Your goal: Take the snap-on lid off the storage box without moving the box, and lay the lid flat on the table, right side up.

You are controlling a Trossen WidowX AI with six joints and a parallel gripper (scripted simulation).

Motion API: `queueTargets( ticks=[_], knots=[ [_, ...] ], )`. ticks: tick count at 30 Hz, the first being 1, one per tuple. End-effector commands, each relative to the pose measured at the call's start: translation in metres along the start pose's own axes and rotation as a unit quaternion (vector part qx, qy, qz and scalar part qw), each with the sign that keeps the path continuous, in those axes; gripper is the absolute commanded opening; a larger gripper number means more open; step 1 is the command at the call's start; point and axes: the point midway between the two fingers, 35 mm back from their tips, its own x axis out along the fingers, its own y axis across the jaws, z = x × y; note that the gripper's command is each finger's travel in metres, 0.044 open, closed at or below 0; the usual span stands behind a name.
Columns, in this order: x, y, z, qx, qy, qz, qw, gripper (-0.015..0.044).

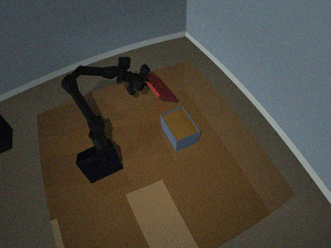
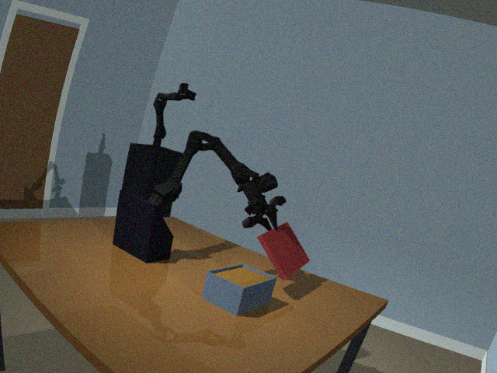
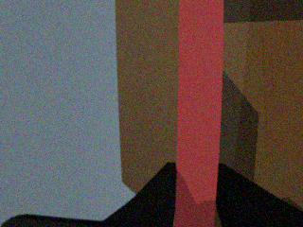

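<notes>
The red lid (image 1: 164, 89) (image 2: 284, 250) (image 3: 200, 95) is off the box and held in the air, steeply tilted, above the table (image 1: 213, 170) (image 2: 72, 256). My gripper (image 1: 147, 80) (image 2: 273, 229) (image 3: 194, 171) is shut on one edge of it; in the wrist view the lid's narrow side runs between the two black fingertips. The blue storage box (image 1: 187, 140) (image 2: 222, 290) stands upright and open on the table, with an orange-brown surface showing inside its rim. The lid is on the gripper's side of the box. Which face of the lid is its top is hard to tell.
The arm's dark base block (image 1: 99, 166) (image 2: 138, 228) stands on the table. The table's far edge lies near the lid, towards the wall. A pale rectangle (image 1: 160, 213) lies on the table in the top view. The lid's shadow (image 2: 303, 284) falls beside the box.
</notes>
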Motion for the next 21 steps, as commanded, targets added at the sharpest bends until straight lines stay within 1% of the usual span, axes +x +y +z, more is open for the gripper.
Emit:
queueTargets(
  ticks=[1, 21],
  knots=[
    [0.002, 0.000, 0.001, 0.002, -0.002, 0.005, 1.000, 0.0000],
    [0.013, -0.012, 0.001, 0.003, -0.002, 0.005, 1.000, 0.0000]
  ],
)
